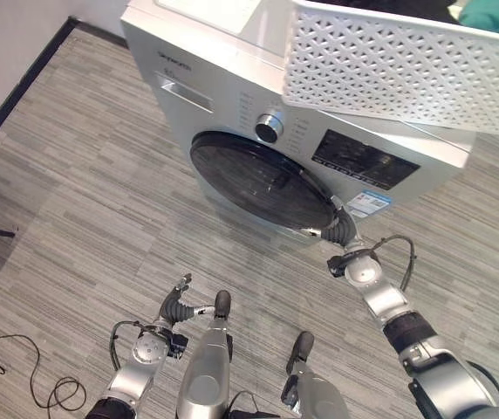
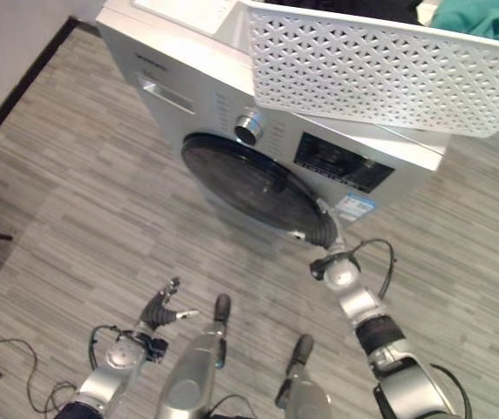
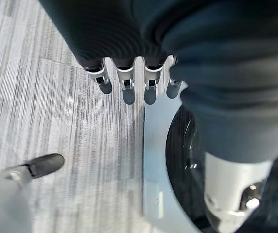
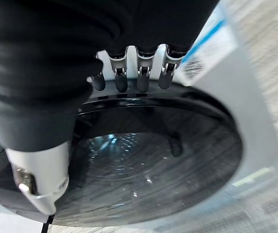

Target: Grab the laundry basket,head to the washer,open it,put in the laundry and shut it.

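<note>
The white washer (image 1: 232,61) stands in front of me with its round dark glass door (image 1: 258,179) shut. On its top rests the white lattice laundry basket (image 1: 398,70), holding teal cloth (image 1: 498,17) and something dark. My right hand (image 1: 344,230) reaches up to the door's right edge. Its fingers (image 4: 139,73) are straight, with their tips at the door's black rim (image 4: 197,97) and the thumb off to the side. My left hand (image 1: 175,304) hangs low over the floor, well short of the washer, with relaxed fingers (image 3: 124,80) and nothing in it.
A silver dial (image 1: 269,126) and a dark control panel (image 1: 363,160) sit above the door, with a detergent drawer (image 1: 184,92) to their left. A wall with dark skirting (image 1: 23,78) runs along the left. Grey plank floor (image 1: 84,201) lies open left of the washer.
</note>
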`<state>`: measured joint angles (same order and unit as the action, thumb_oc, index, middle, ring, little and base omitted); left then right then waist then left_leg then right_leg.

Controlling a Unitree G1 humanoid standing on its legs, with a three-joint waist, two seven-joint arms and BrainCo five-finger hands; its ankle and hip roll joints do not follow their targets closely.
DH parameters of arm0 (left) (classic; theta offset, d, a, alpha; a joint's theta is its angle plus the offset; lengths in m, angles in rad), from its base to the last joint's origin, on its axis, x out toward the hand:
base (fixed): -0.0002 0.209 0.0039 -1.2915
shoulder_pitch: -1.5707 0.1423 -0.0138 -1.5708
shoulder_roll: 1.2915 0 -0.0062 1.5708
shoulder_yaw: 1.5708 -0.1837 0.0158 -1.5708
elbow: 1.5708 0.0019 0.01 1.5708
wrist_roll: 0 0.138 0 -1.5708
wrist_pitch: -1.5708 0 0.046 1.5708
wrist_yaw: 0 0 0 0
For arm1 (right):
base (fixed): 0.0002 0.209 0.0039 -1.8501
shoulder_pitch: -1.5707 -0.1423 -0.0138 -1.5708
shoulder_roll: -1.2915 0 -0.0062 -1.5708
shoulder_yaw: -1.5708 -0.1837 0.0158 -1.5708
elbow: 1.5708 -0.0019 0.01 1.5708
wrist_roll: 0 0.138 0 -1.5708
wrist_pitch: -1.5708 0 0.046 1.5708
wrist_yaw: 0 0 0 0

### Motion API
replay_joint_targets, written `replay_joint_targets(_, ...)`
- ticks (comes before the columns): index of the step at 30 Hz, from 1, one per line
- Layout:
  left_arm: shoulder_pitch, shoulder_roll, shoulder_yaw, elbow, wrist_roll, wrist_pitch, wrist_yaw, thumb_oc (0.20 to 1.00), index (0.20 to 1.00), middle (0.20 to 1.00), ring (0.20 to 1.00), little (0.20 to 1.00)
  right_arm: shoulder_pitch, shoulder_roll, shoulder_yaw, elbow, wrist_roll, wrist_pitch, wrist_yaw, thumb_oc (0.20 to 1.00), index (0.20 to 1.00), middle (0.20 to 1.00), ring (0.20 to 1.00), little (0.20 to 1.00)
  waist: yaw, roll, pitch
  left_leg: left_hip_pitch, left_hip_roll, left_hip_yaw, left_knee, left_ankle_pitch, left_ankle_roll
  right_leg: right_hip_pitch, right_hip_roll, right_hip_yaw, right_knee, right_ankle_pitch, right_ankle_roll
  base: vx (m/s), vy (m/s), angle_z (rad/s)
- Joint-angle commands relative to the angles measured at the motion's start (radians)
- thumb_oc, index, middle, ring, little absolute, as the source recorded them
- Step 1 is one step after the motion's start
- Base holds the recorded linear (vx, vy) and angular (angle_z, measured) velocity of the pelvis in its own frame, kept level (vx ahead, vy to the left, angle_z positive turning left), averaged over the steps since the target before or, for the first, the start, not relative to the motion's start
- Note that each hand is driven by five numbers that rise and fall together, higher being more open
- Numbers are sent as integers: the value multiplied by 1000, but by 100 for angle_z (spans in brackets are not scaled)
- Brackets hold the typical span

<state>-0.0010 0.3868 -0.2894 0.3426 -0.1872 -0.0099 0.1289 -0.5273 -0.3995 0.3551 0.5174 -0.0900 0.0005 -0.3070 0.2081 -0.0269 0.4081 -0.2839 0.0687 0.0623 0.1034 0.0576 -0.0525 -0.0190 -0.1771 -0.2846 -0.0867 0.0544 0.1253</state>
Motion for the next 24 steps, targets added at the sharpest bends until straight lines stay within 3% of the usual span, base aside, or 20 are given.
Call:
replay_joint_targets(1,37,-7,-43,-17,-83,-52,20,1000,1000,1000,1000,1000,-25,-77,-4,-23,-63,-28,-57,1000,1000,1000,1000,1000,6,23,-39,-29,-14,-62,8,-42,22,-87,-62,49,108,-51,24,14,-5,4)
replay_joint_targets(8,34,-16,-55,-47,-210,-72,23,1000,1000,1000,1000,1000,-67,-74,35,23,-149,0,-74,1000,1000,1000,1000,1000,11,34,-29,-54,-23,-81,6,-34,22,-103,-64,40,117,-55,21,10,-10,10)
replay_joint_targets(14,47,-5,-85,-109,-294,-87,20,1000,1000,1000,1000,1000,-228,-41,93,321,-82,36,-61,1000,1000,1000,1000,1000,39,58,-11,-74,-33,-97,6,-26,17,-114,-61,31,123,-60,18,2,-11,3)
replay_joint_targets(22,58,14,-97,-134,-319,-87,9,1000,1000,1000,1000,1000,-355,-19,157,524,-1,28,4,1000,1000,1000,1000,1000,63,72,-6,-82,-38,-107,-18,-9,16,-130,-60,26,130,-62,17,4,-2,-2)
replay_joint_targets(23,57,22,-94,-137,-319,-86,9,1000,1000,1000,1000,1000,-385,-11,169,569,13,29,18,624,624,624,624,624,70,74,-6,-83,-39,-106,-23,-6,16,-130,-59,22,126,-62,18,5,1,-9)
replay_joint_targets(24,57,22,-94,-137,-319,-86,9,1000,1000,1000,1000,1000,-386,-11,169,569,13,29,18,413,413,413,413,413,70,74,-6,-83,-39,-106,-23,-6,16,-130,-59,22,126,-62,18,10,5,-6)
